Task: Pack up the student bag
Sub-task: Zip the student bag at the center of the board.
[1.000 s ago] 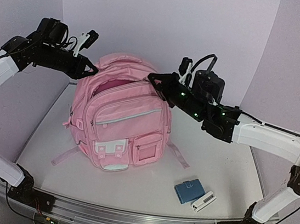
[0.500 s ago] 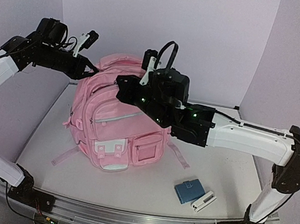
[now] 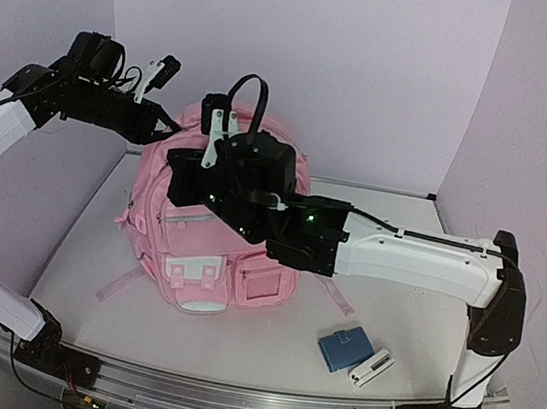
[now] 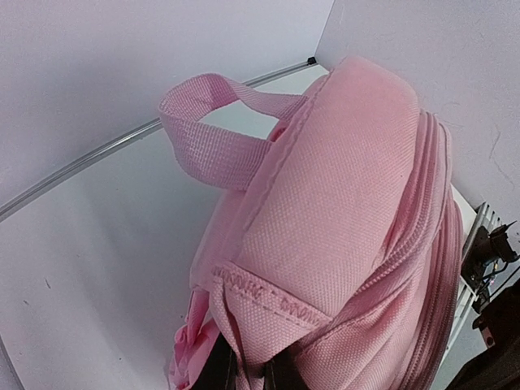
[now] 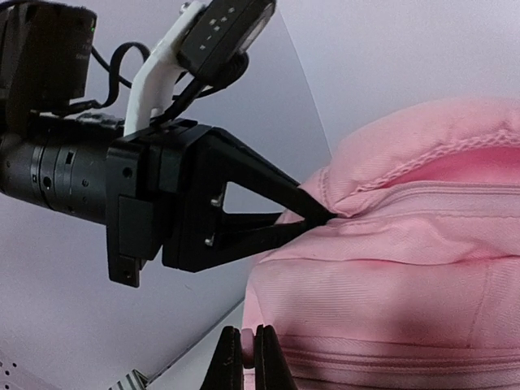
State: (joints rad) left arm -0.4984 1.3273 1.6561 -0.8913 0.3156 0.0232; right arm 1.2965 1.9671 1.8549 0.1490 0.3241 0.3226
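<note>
The student bag point(image 3: 196, 255) is a large light-pink backpack standing upright at the middle of the table. My left gripper point(image 3: 170, 128) is shut on a fold of fabric at the bag's top left corner. In the left wrist view its fingertips point(image 4: 219, 375) pinch the pink cloth point(image 4: 341, 179) below the top handle point(image 4: 213, 122). My right arm reaches across the bag's upper front. The right gripper point(image 5: 244, 357) is shut on a small pink zip pull at the left end of a zip line on the bag point(image 5: 406, 276), just below the left gripper point(image 5: 323, 218).
A blue wallet-like case point(image 3: 343, 350) and a small white object point(image 3: 370, 368) lie on the table near the front right. Lilac walls close in the back and both sides. A metal rail point(image 3: 228, 395) runs along the near edge.
The right gripper has swept left across the top of the bag, from its right side to its left side, and now covers the opening. The left gripper has held still.
</note>
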